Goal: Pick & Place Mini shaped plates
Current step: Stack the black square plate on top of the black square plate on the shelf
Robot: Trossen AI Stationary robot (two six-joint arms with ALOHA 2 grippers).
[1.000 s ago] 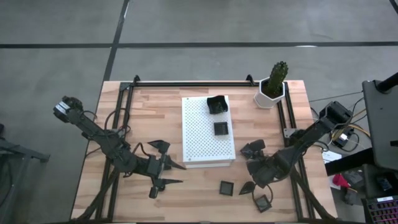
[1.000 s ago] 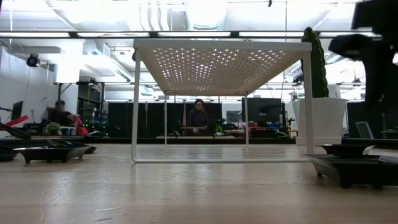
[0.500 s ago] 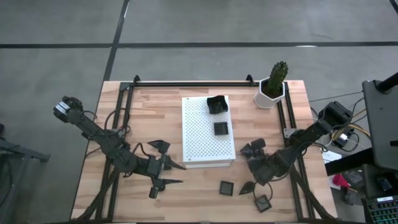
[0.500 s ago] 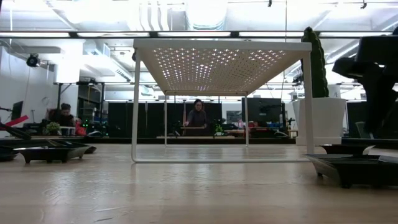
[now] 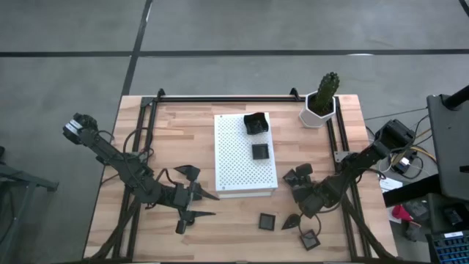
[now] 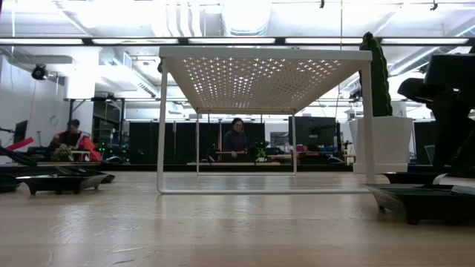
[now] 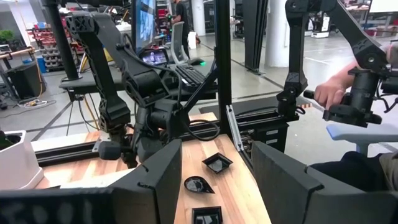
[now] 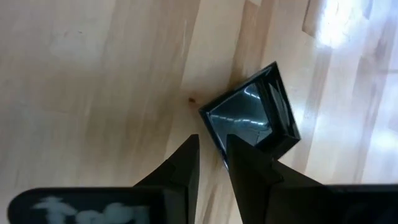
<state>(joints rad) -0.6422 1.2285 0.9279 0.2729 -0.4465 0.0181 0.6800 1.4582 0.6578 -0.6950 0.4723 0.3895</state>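
Note:
Two mini plates lie on the white perforated board (image 5: 238, 158): one at its far edge (image 5: 255, 123), one at its middle (image 5: 260, 152). Others rest on the wood: one left of the board (image 5: 187, 171), a cluster right of it (image 5: 299, 176), and three near the front edge (image 5: 267, 221) (image 5: 291, 219) (image 5: 309, 239). My right gripper (image 8: 212, 155) points down at a square plate (image 8: 252, 118). Its fingers are narrowly apart, one outside the plate's rim and one over its corner. My left gripper (image 5: 207, 205) is open and level above bare wood.
The white hexagonal cactus pot (image 5: 321, 106) stands at the far right corner. The board stands on thin legs (image 6: 161, 126) with room beneath it. Black rails (image 5: 139, 147) run along the table's sides. People (image 6: 236, 139) are in the room beyond, and a hand (image 7: 333, 93) holds a controller.
My right gripper has come down toward the plates to the right of the board; in the low view the arm has sunk from the picture's top to just above the table. The plates have stayed where they were.

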